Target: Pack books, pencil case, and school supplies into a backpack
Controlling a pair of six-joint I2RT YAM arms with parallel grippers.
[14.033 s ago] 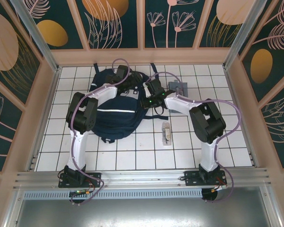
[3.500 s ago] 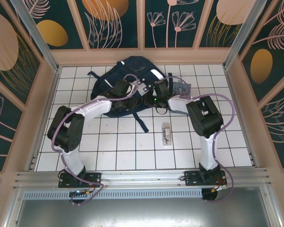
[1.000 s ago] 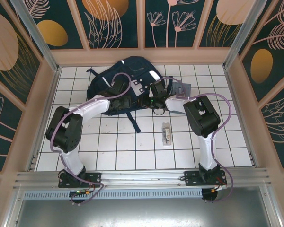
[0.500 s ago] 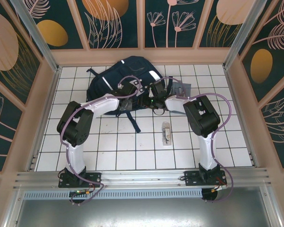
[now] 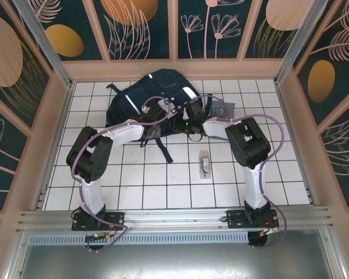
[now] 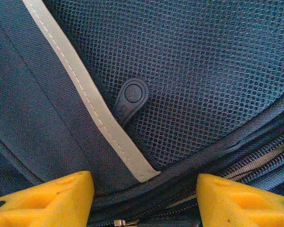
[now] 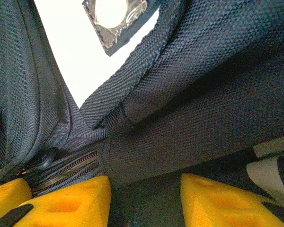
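Observation:
The navy backpack (image 5: 157, 87) stands at the back middle of the table, its white stripe (image 6: 85, 90) and a round rubber zip tab (image 6: 130, 97) close up in the left wrist view. My left gripper (image 5: 159, 114) (image 6: 144, 198) is open against its front, with the yellow fingertips (image 6: 52, 198) wide apart over a zip seam and a metal slider (image 6: 120, 222). My right gripper (image 5: 180, 123) (image 7: 144, 198) is shut on a thick fold of backpack (image 7: 203, 109) fabric. The grey pencil case (image 5: 223, 108) lies right of the bag. The school supplies packet (image 5: 205, 163) lies on the tiles nearer me. The books are hidden.
A dark strap (image 5: 163, 150) trails from the bag toward me across the white tiles (image 5: 134, 180). Wooden frame walls (image 5: 174, 70) close in the back and both sides. Both forearms crowd the bag's near side.
My left gripper has slid right and toward me across the bag's front, and its elbow has swung. The right arm and the backpack have stayed put.

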